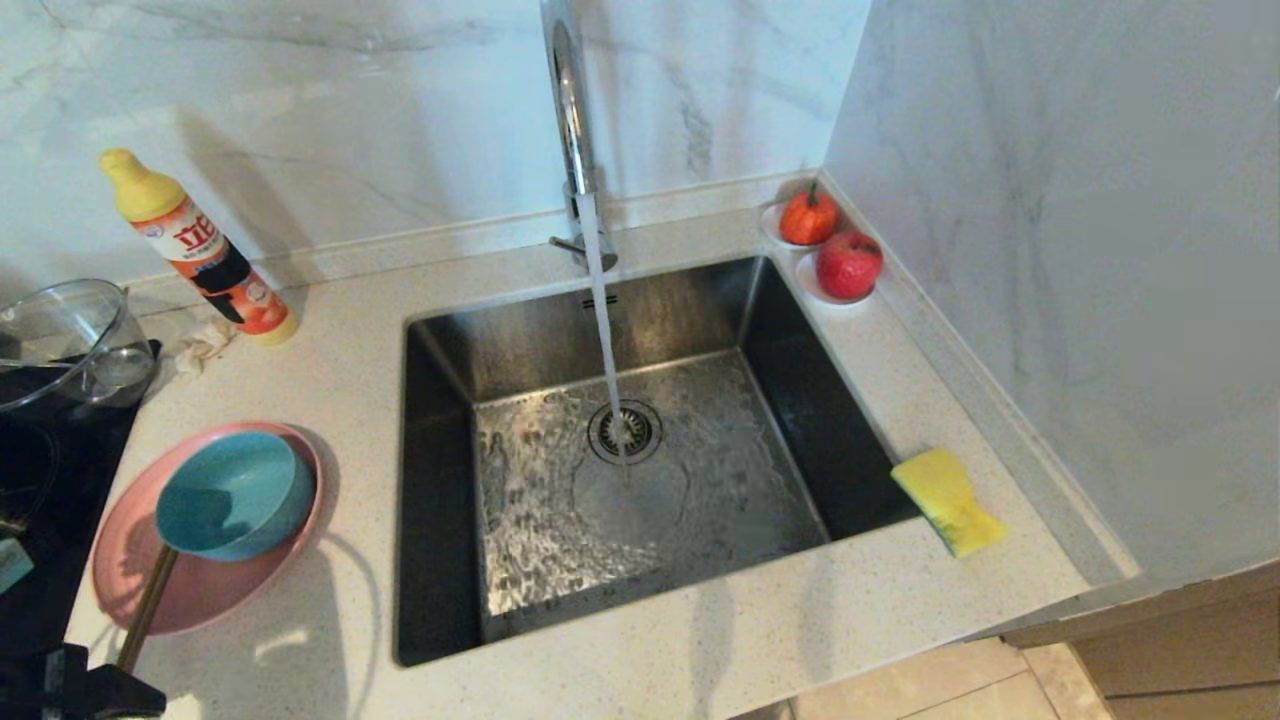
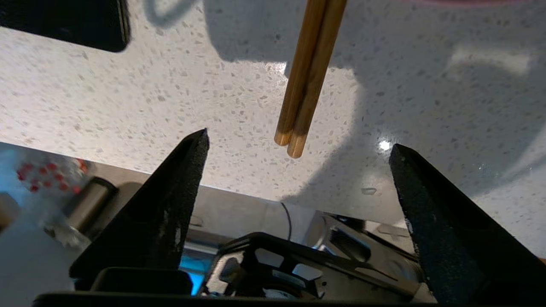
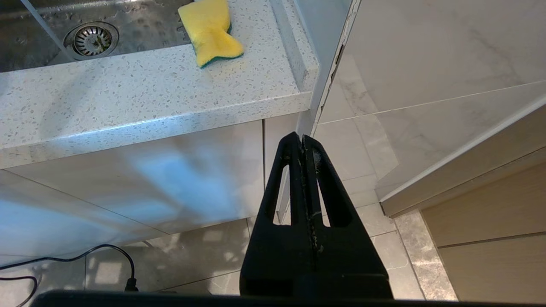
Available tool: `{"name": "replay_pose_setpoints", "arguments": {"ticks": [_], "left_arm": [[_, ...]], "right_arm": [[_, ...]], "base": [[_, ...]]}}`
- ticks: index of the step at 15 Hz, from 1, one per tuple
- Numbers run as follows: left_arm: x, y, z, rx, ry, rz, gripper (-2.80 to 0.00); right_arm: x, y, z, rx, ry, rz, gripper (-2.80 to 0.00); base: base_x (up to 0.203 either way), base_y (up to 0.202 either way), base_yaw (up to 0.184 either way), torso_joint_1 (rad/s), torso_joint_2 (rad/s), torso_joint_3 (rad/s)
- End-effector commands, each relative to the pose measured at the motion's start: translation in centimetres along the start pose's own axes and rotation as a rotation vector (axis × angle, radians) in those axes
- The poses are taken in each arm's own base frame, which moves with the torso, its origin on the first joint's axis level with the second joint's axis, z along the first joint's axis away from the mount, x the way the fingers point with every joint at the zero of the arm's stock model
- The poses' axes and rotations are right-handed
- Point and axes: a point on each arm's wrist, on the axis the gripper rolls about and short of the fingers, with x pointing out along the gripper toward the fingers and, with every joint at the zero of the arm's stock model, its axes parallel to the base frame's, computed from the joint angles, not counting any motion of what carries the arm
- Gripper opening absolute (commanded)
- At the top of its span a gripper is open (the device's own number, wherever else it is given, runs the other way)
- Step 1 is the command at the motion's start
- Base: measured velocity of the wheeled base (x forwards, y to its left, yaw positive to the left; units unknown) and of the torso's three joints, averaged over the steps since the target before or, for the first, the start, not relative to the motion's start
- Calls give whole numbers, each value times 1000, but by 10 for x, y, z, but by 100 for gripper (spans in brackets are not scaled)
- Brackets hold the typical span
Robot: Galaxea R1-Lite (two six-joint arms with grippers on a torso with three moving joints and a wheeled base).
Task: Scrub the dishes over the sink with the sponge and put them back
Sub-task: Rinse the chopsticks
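Now | left tool (image 2: 298,153) wide apart, holding nothing, by tabletop (image 1: 700,640) front edge | right tool (image 3: 303,140) pinched together, above tabletop height | sponge (image 1: 948,501) at sink (image 1: 440,500) rim

Left pincer (image 2: 298,153) 2 rough black tapered fingers, right pincer (image 3: 303,138) black, slotted

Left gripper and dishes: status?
Left gripper open, empty, near chopsticks. Right gripper shut, parked above counter height. Bowl on plate; sponge beside sink.
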Motion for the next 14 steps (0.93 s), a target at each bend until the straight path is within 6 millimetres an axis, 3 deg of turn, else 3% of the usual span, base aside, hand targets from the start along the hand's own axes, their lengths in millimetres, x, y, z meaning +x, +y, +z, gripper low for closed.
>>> {"name": "replay_pose_setpoints", "arguments": {"ticks": [1, 5, 14], "left_arm": [[12, 2, 1, -17, 62, -4, 0], [24, 1, 4, -18, 106, -91, 0], [38, 4, 27, 10, 86, -93, 0]], "right_arm": [[0, 0, 0, 0, 1, 0, -280], [0, 0, 0, 0, 1, -1, -280], [0, 0, 0, 0, 1, 0, -280]], "base": [[0, 0, 0, 0, 0, 0], [0, 0, 0, 0, 0, 0], [0, 0, 0, 0, 0, 0]]}}
